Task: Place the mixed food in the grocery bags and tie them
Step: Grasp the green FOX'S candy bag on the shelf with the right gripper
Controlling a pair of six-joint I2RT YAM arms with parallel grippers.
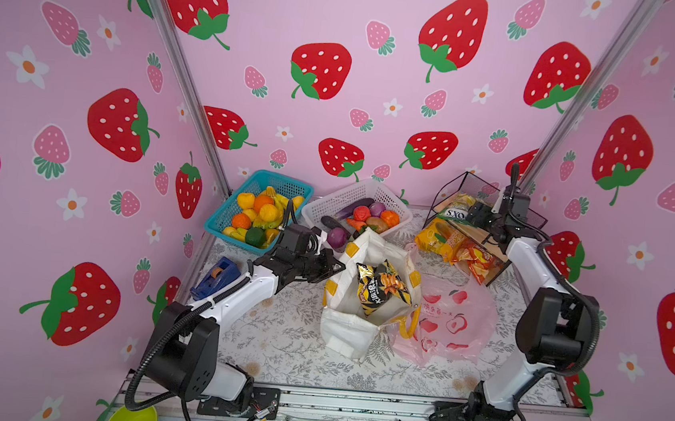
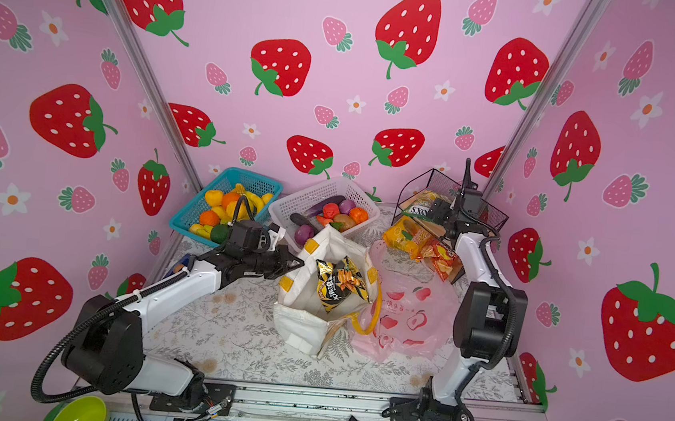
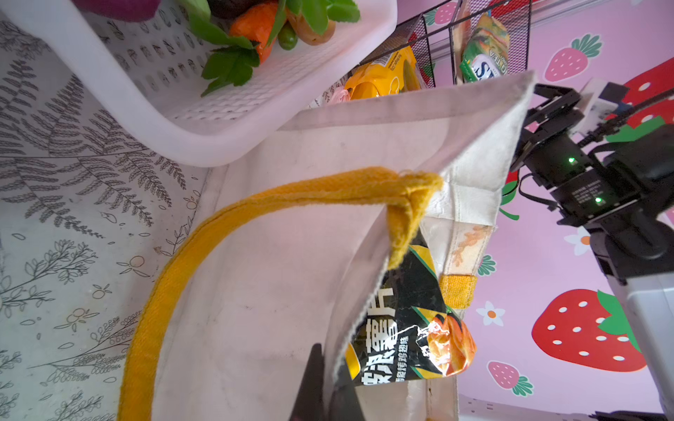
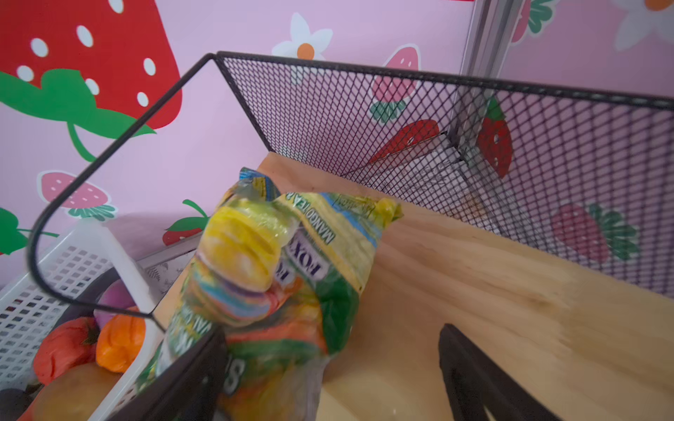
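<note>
The right gripper (image 4: 332, 333) has its fingers spread wide. The green and yellow snack packet (image 4: 270, 277) lies between them, right against one finger, on the wooden shelf (image 4: 474, 273). It looks light, crinkly and slippery, so squeeze its puffy middle gently. The left gripper (image 3: 328, 368) pinches the rim of the white tote (image 3: 277, 277).

Tote (image 1: 353, 325) white, handle (image 3: 255, 204) mustard yellow. Chip packet (image 1: 381, 286) black, yellow, orange. Plastic bag (image 1: 455, 326) see-through pink, red fruit print. Teal basket (image 1: 279, 183), white basket (image 1: 349, 198). Rack (image 4: 364, 109) black mesh; crinkly packet (image 4: 277, 262) green-yellow. Counter (image 1: 274, 339) white, grey fern print. Walls (image 1: 260, 25) pink, red strawberries, white flowers.
</note>
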